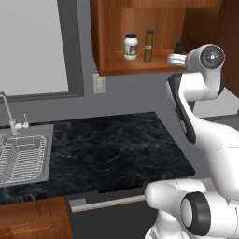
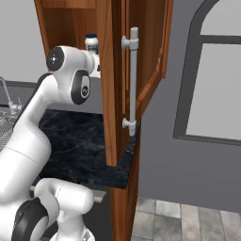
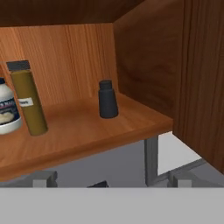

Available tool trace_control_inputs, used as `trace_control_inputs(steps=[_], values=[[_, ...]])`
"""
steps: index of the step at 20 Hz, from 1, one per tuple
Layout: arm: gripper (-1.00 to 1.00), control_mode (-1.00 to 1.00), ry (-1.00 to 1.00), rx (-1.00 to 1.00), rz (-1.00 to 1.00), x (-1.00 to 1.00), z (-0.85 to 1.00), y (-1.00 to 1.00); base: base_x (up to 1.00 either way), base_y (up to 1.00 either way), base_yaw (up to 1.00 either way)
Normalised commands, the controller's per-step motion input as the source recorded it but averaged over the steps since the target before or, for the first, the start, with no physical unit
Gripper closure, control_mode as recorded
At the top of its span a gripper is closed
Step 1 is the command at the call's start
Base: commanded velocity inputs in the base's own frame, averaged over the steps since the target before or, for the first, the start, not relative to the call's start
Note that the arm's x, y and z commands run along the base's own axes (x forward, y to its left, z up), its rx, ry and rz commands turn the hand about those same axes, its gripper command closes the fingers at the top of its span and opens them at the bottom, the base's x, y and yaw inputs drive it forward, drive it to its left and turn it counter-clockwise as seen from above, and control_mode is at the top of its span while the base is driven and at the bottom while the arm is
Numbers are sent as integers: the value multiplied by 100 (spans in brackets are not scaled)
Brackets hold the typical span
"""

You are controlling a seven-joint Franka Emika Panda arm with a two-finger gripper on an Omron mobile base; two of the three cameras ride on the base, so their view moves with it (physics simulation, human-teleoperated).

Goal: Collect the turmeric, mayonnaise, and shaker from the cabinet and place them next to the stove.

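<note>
Cabinet (image 1: pixel 112 32) is open w/ three things standing upright on its shelf floor: mayonnaise (image 1: pixel 130 46) at left, turmeric (image 1: pixel 148 45) just beside it on the right but apart, and a small dark shaker (image 1: pixel 179 47) further right, near the shelf's right end and partly hidden by the arm in the left base view. Hand view looks into the cabinet from just above shelf level: mayonnaise (image 3: pixel 8 111) cut off at the left edge, turmeric (image 3: pixel 29 98) next to it, shaker (image 3: pixel 107 99) alone mid-shelf, well apart from both, closer to the side wall. Tool sits at the bottom of the hand view, tips barely visible, jaws spread wide, released, gripping nothing; it's short of the shelf front edge and touches none of the items. In the right base view the cabinet door (image 2: pixel 141 70) hangs swung open w/ its metal bar handle (image 2: pixel 133 80) facing the camera, mayonnaise (image 2: pixel 92 44) peeking above the arm. Below: dark marble bench (image 1: pixel 112 154), sink (image 1: pixel 23 158) w/ wire rack and faucet at left, wall outlet (image 1: pixel 99 84) under the cabinet
</note>
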Motion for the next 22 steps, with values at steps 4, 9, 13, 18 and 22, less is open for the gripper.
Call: trace_control_inputs(steps=[4,9,13,18,22], values=[[-100,-100,-9,0,0,0,3,0,0,0,0],[-100,-100,-8,0,0,0,0,0,0,0,0],[-100,-100,-3,0,0,12,0,2,0,0,0],[-100,-100,0,0,0,27,0,0,0,0,0],[-100,-100,0,0,0,27,0,0,0,0,0]])
